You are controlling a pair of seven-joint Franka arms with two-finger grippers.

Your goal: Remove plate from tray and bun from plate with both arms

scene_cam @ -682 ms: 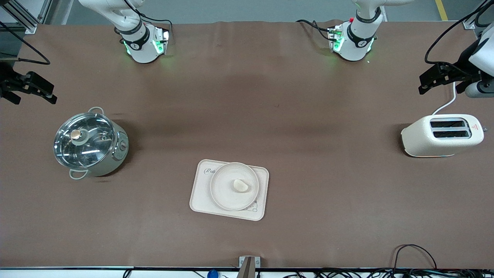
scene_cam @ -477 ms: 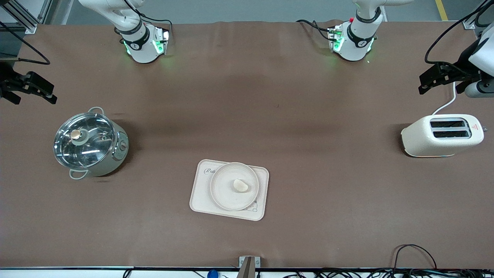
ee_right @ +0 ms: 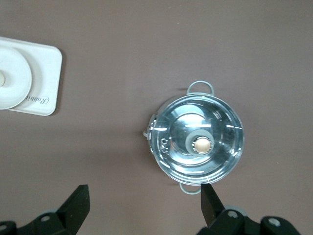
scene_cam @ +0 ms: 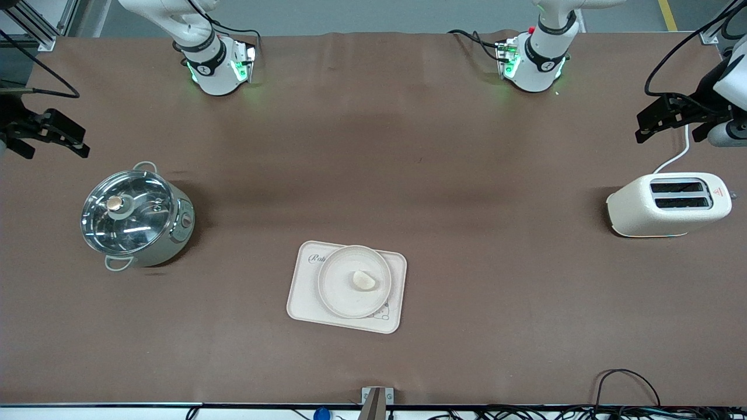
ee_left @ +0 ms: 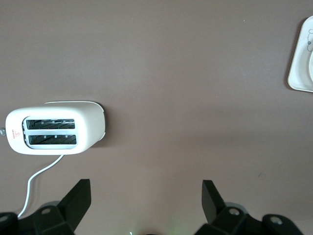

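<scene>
both open grippers, left gripper [scene_cam: 665, 119] and right gripper [scene_cam: 49, 134], have drifted slightly; the bun [scene_cam: 364, 280] stays on the plate [scene_cam: 338, 291].

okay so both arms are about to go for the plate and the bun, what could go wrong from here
1. The bun lies loose on the plate; tilting the plate during lifting could roll it off.
2. The plate sits on the tray, so a low rim grasp might drag the tray along.
3. The open left end effector and right end effector must converge on one small spot and could collide.
</scene>
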